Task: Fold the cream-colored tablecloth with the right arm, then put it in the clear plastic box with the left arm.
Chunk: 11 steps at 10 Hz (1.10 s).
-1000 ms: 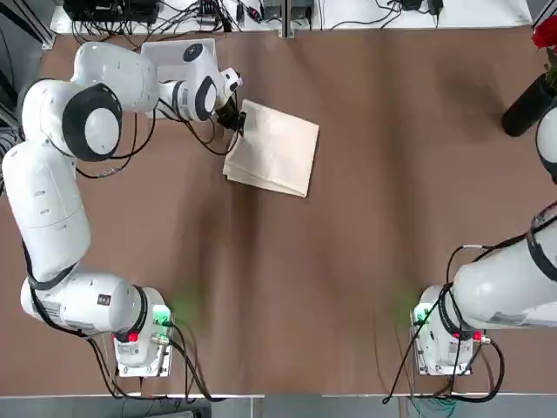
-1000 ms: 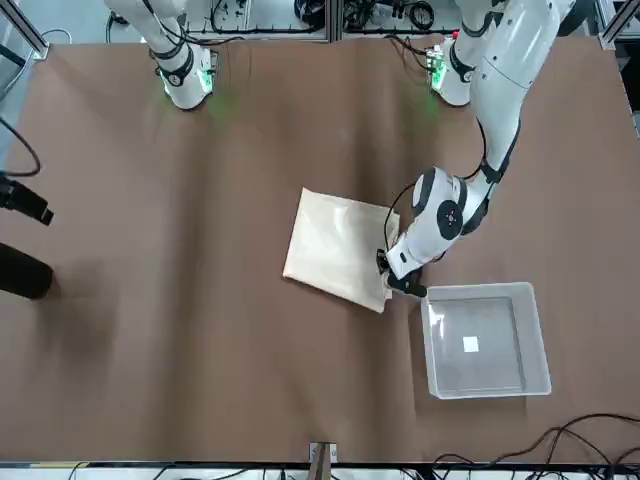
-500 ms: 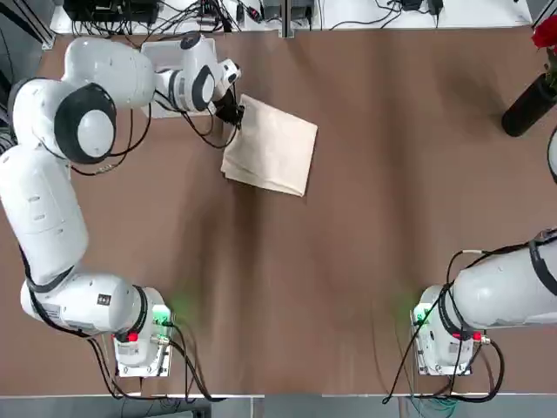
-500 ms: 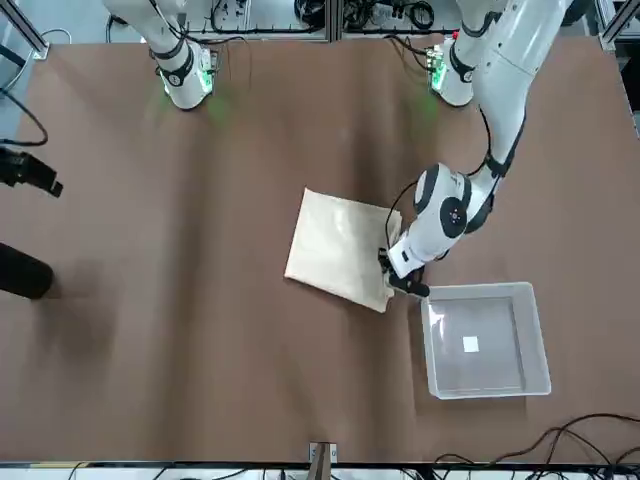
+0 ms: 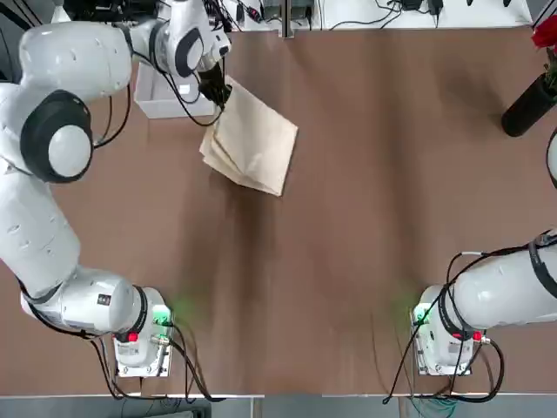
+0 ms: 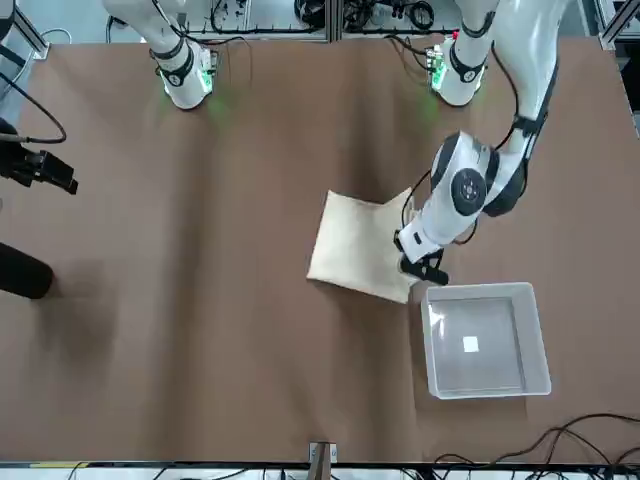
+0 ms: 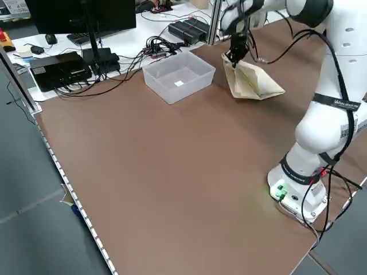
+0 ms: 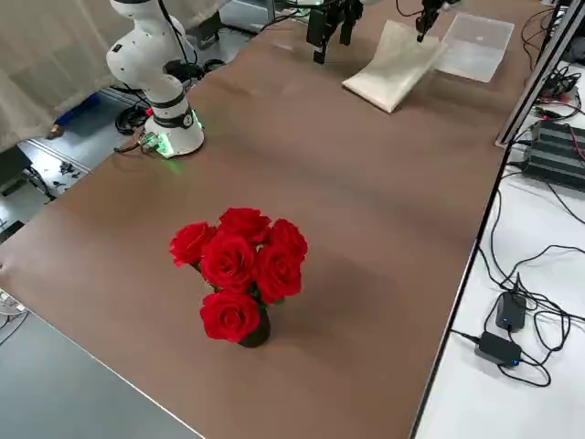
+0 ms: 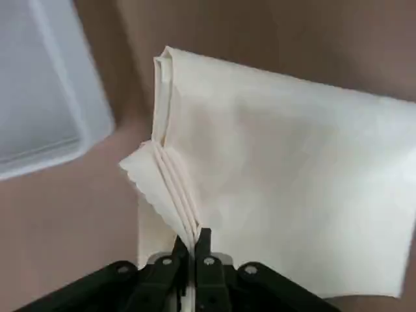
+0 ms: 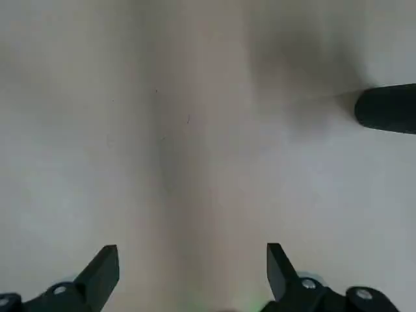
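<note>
Gripping one corner of the folded cream-colored tablecloth (image 5: 250, 139) in my left gripper (image 9: 192, 242), fingers clenched on its layered edge, cloth partly lifted. Clear plastic box (image 6: 484, 340) sits just beside my claw. My right gripper (image 10: 193, 270) hangs released, well apart.

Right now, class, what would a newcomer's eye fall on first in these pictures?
Probably the left gripper, shut on the folded cream tablecloth, lifting one edge beside the clear plastic box at the table's far left. Next, the red roses near the right edge.
</note>
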Available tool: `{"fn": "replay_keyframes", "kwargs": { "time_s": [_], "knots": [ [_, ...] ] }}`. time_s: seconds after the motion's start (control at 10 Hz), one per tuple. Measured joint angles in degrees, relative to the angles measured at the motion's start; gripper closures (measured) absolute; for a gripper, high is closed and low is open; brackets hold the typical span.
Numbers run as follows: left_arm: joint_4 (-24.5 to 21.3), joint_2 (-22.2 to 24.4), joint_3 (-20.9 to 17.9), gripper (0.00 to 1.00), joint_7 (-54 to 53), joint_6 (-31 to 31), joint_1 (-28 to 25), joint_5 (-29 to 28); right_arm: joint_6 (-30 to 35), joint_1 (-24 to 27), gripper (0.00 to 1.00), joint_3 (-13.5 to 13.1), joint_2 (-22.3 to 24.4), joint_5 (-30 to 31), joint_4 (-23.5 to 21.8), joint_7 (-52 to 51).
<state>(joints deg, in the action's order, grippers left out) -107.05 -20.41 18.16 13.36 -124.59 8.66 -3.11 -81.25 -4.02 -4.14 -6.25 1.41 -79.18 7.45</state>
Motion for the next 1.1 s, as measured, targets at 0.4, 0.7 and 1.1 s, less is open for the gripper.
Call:
{"fn": "replay_keyframes", "kwargs": {
  "time_s": [0.4,0.7,1.1],
  "knots": [
    [4.48,0.27,0.40,0.93,15.60,9.08,8.88,-7.78,-0.09,-0.01,0.00,-0.25,0.00,0.00,-0.03,-0.07],
    [5.84,-2.62,0.30,0.93,23.25,9.13,15.42,-10.45,-0.09,-0.06,0.00,-0.26,0.00,0.00,-0.08,-0.09],
    [9.80,-6.09,0.11,0.93,28.35,12.53,20.03,-13.68,-0.17,-0.43,0.00,-0.25,0.00,0.00,-0.12,-0.15]
  ]
}}
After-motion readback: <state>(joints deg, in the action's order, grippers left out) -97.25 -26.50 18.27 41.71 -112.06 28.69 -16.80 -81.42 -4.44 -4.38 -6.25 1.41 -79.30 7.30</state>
